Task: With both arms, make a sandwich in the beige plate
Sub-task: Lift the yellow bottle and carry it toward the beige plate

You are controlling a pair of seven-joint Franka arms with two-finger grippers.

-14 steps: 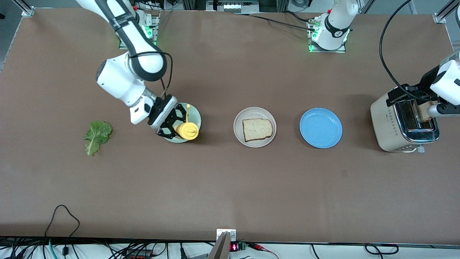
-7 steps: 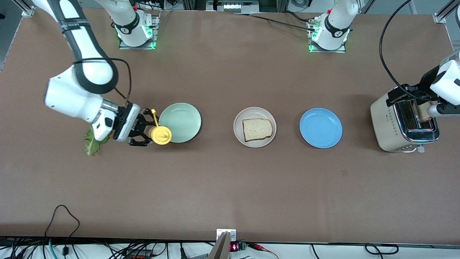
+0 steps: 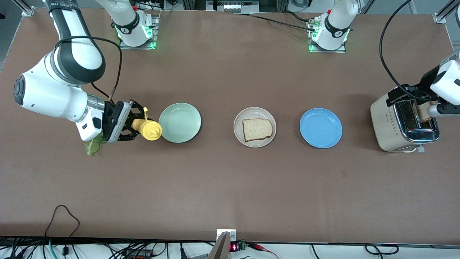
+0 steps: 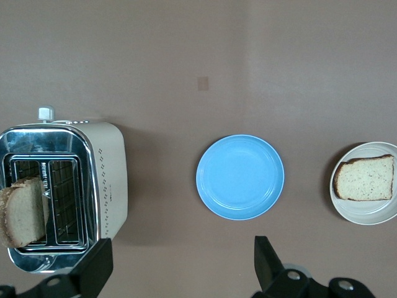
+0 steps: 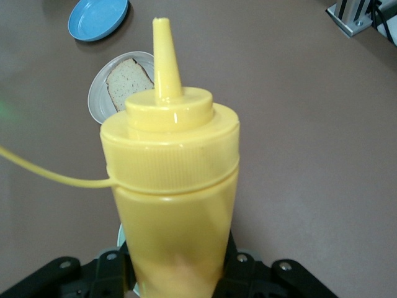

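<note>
Right gripper point(image 3: 134, 126) clamped on yellow squeeze bottle point(image 3: 146, 129), held sideways beside mint-green plate point(image 3: 179, 122), lettuce leaf point(image 3: 92, 145) under wrist. Left gripper point(image 4: 180, 264) spread wide, waiting over toaster point(image 3: 402, 124) with bread slice point(image 4: 23, 211) in slot. Beige plate point(image 3: 241, 135) mid-table, one slice point(image 3: 256, 129) on it. Bread light, soft, crumbly: pinch gently by crust edge

The right arm bends low toward its end of the desk, its right claw point(image 3: 133, 126) clamped sideways. The left claw point(image 4: 180, 273) hangs spread wide near the opposite edge.
</note>
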